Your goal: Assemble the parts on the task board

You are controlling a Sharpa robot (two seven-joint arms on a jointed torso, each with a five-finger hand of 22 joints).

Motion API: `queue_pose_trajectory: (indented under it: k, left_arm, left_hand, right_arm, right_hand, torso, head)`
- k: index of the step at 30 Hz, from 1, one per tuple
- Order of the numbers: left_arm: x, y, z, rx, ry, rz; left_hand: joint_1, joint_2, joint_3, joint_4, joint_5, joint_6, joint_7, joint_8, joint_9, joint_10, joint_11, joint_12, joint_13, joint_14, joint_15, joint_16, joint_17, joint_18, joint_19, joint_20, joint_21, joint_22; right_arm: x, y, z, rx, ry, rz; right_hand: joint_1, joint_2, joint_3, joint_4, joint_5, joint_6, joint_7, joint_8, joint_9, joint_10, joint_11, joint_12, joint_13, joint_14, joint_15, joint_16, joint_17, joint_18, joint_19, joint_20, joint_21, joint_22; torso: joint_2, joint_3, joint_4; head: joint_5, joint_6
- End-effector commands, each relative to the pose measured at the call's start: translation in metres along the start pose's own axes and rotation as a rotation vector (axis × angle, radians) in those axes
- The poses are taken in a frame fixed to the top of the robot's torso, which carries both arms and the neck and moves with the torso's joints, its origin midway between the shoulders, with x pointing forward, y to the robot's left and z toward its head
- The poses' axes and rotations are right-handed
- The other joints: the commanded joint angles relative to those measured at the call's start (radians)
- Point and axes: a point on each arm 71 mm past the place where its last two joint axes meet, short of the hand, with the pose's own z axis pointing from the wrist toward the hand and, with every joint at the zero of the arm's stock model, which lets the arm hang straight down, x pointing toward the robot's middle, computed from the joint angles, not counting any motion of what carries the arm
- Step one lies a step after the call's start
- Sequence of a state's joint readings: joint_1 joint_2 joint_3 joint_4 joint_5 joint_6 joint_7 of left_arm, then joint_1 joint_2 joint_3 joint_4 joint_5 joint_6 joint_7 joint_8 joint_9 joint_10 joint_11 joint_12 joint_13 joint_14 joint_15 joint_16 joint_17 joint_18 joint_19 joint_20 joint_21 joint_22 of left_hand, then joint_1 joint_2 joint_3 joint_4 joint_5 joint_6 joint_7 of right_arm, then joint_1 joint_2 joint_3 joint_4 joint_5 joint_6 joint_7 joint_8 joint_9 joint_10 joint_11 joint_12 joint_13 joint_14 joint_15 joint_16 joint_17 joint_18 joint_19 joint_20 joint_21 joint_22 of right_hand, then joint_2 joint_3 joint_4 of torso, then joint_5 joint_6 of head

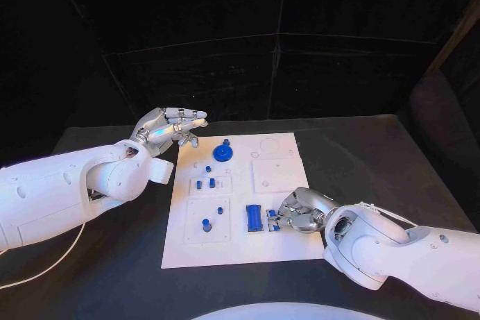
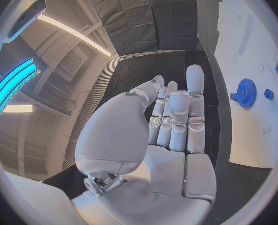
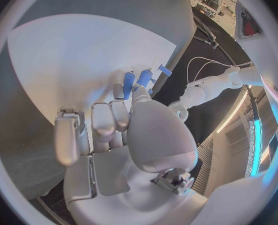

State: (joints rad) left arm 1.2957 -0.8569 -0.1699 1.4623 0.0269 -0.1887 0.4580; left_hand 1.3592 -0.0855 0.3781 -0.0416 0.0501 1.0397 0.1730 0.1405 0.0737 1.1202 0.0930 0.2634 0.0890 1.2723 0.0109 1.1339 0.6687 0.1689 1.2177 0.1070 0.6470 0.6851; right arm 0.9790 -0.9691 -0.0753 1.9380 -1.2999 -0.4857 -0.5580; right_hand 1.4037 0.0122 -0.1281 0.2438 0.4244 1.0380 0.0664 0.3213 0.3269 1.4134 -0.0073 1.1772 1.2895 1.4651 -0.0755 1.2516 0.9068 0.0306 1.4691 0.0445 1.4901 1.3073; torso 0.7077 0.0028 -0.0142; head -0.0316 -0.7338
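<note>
right robot hand (image 1: 300, 212) pinching small blue block part (image 1: 272, 220) at white task board (image 1: 281, 250) near edge; left robot hand (image 1: 172, 129) empty, fingers together but uncurled; blue gear (image 1: 223, 153), pegs seated; task partway.

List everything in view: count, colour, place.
Table: one, black, under everything.
Task board: one, white plate, middle of the table.
Gear: one, blue, round, far end of the board near the left hand.
Small pegs: several, blue, in the board's left-side panels; exact count unclear.
Flat block: one, blue, near side of the board beside the right hand.
Small part: one, blue, at the right hand's fingertips; held or just touched, cannot tell.
Left hand: silver, raised past the board's far left corner, holding nothing.
Right hand: silver, low over the board's near right area.
</note>
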Motion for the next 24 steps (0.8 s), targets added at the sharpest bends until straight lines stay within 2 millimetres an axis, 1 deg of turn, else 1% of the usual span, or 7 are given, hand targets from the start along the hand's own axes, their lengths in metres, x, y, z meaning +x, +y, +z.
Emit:
queue_pose_trajectory:
  k: [1, 6, 11, 12, 17, 21, 24]
  left_arm:
    - [0.0022, -0.0012, 0.0006, 0.007, 0.014, -0.008]
    - [0.0025, -0.0011, 0.0007, 0.006, 0.016, -0.009]
    - [0.0031, -0.001, 0.0007, 0.005, 0.02, -0.011]
    - [0.0032, -0.001, 0.0007, 0.005, 0.021, -0.011]
    - [0.0035, -0.0009, 0.0009, 0.005, 0.022, -0.012]
    - [0.0032, -0.0009, 0.0008, 0.004, 0.022, -0.012]
    - [0.0031, -0.0009, 0.0008, 0.004, 0.021, -0.012]
  left_hand:
    - [-0.007, 0.004, -0.005, 0.001, 0.002, -0.006, -0.002, 0.006, 0.001, -0.007, 0.003, 0.002, 0.002, -0.006, 0.001, 0.001, -0.002, 0.014, 0.001, 0.004, -0.004, -0.001]
    - [-0.008, 0.005, -0.005, 0.002, 0.002, -0.006, -0.002, 0.006, 0.001, -0.008, 0.003, 0.002, 0.002, -0.006, 0.001, 0.001, -0.002, 0.014, 0.001, 0.004, -0.004, -0.001]
    - [-0.008, 0.005, -0.006, 0.002, 0.003, -0.006, -0.002, 0.006, 0.001, -0.008, 0.003, 0.003, 0.002, -0.006, 0.001, 0.001, -0.002, 0.014, 0.001, 0.004, -0.005, -0.001]
    - [-0.008, 0.005, -0.006, 0.002, 0.003, -0.006, -0.002, 0.006, 0.001, -0.008, 0.003, 0.003, 0.002, -0.006, 0.001, 0.001, -0.002, 0.014, 0.001, 0.004, -0.005, -0.001]
    - [-0.008, 0.005, -0.006, 0.002, 0.003, -0.006, -0.002, 0.006, 0.001, -0.008, 0.003, 0.003, 0.002, -0.006, 0.001, 0.001, -0.002, 0.014, 0.001, 0.004, -0.005, -0.001]
    - [-0.008, 0.005, -0.006, 0.002, 0.003, -0.006, -0.002, 0.006, 0.001, -0.008, 0.003, 0.003, 0.002, -0.006, 0.001, 0.001, -0.002, 0.014, 0.001, 0.004, -0.005, -0.001]
    - [-0.008, 0.005, -0.006, 0.002, 0.003, -0.006, -0.002, 0.006, 0.001, -0.008, 0.003, 0.003, 0.002, -0.006, 0.001, 0.001, -0.002, 0.014, 0.001, 0.004, -0.005, -0.001]
  right_arm:
    - [0.0002, 0.0018, 0.0012, -0.005, -0.007, -0.003]
    - [0.0006, 0.0006, 0.0031, 0.004, -0.002, -0.014]
    - [0.0013, -0.0001, 0.0043, 0.011, 0.006, -0.02]
    - [0.0016, 0.0003, 0.0045, 0.011, 0.008, -0.02]
    - [0.0029, 0.0026, 0.005, 0.004, 0.011, -0.023]
    - [0.0032, 0.004, 0.0046, -0.002, 0.01, -0.022]
    - [0.0032, 0.0051, 0.0039, -0.008, 0.008, -0.022]
  right_hand:
    - [-0.009, 0.002, -0.001, 0.007, 0.007, 0.005, 0.003, -0.005, 0.0, 0.011, -0.001, 0.005, 0.007, 0.013, 0.002, 0.006, 0.0, -0.005, 0.03, -0.003, 0.006, 0.187]
    - [-0.015, -0.001, -0.005, 0.011, 0.007, 0.006, 0.003, -0.006, 0.001, 0.01, -0.001, 0.004, 0.006, 0.013, 0.002, 0.005, -0.001, -0.004, 0.029, -0.003, 0.005, 0.186]
    - [-0.036, -0.007, -0.021, 0.026, -0.012, 0.008, 0.005, -0.008, 0.004, 0.01, 0.0, 0.002, 0.006, 0.012, 0.003, 0.004, -0.003, -0.004, 0.028, -0.002, 0.004, 0.185]
    - [-0.042, -0.008, -0.026, 0.03, -0.028, 0.009, 0.005, -0.008, 0.004, 0.01, 0.0, 0.002, 0.006, 0.012, 0.004, 0.004, -0.004, -0.004, 0.028, -0.002, 0.003, 0.184]
    - [-0.079, -0.005, -0.062, 0.043, -0.192, 0.011, 0.007, -0.012, 0.011, 0.012, 0.003, 0.004, 0.008, 0.012, 0.006, 0.004, -0.004, -0.004, 0.027, 0.0, 0.002, 0.184]
    - [-0.114, 0.002, -0.088, 0.045, -0.248, 0.011, 0.006, -0.013, 0.017, 0.013, 0.003, 0.006, 0.01, 0.012, 0.006, 0.004, -0.003, -0.004, 0.027, 0.001, 0.003, 0.185]
    - [-0.136, 0.007, -0.103, 0.046, -0.271, 0.012, 0.005, -0.014, 0.02, 0.014, 0.003, 0.008, 0.012, 0.012, 0.005, 0.005, -0.002, -0.004, 0.027, 0.001, 0.003, 0.185]
  torso:
    - [0.001, 0.0001, -0.0001]
    - [0.001, 0.0005, 0.0001]
    - [0.0, 0.0, 0.0005]
    - [0.0, 0.0003, 0.0004]
    - [-0.001, 0.0006, 0.0006]
    - [0.0, 0.0003, 0.0001]
    - [0.0, 0.0002, -0.0007]
  head:
    - [0.001, 0.001]
    - [0.002, 0.001]
    - [0.003, -0.001]
    - [0.004, -0.001]
    - [0.004, -0.001]
    - [0.005, 0.0]
    - [0.005, 0.0]
